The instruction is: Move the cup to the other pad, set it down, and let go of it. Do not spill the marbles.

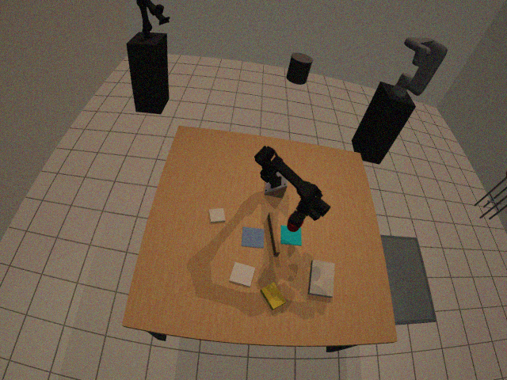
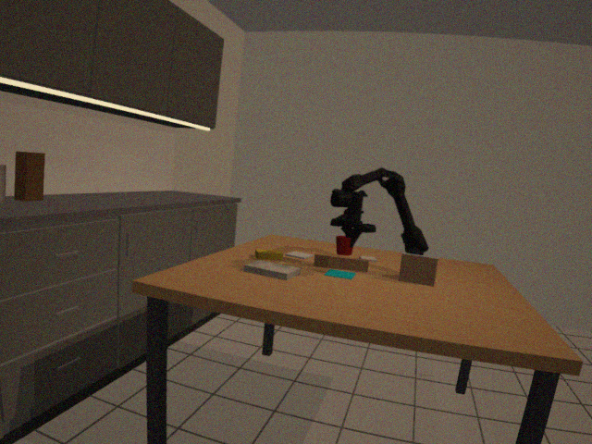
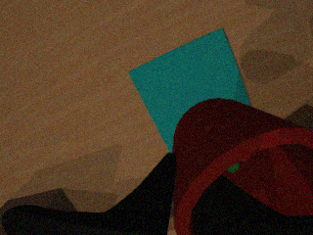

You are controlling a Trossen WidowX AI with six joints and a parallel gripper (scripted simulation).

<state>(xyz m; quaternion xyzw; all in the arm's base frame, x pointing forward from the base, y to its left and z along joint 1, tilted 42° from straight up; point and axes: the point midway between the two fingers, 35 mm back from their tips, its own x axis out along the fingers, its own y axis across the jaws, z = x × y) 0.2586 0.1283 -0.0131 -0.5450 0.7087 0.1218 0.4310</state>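
Observation:
The red cup (image 1: 293, 226) (image 2: 343, 245) (image 3: 220, 117) is raised above the table, roughly upright. A green marble (image 3: 233, 167) shows inside it; any others are hidden. My gripper (image 1: 297, 219) (image 2: 351, 240) (image 3: 180, 161) is shut on the cup's wall, one dark finger outside and the other side within the rim. The teal pad (image 1: 291, 237) (image 2: 339, 274) (image 3: 186, 78) lies below, partly hidden by the cup in the wrist view. The cup appears over the pad's arm-side edge in the top view. The blue pad (image 1: 252, 237) lies bare across the barrier.
A long, low wooden barrier (image 1: 272, 237) (image 2: 340, 262) stands between the pads. A pale box (image 1: 322, 278) (image 2: 272, 269), a yellow block (image 1: 272, 295) (image 2: 269, 254) and two white flat pieces (image 1: 242, 274) (image 1: 216, 214) lie around them. The arm's base block (image 2: 418, 269) stands behind.

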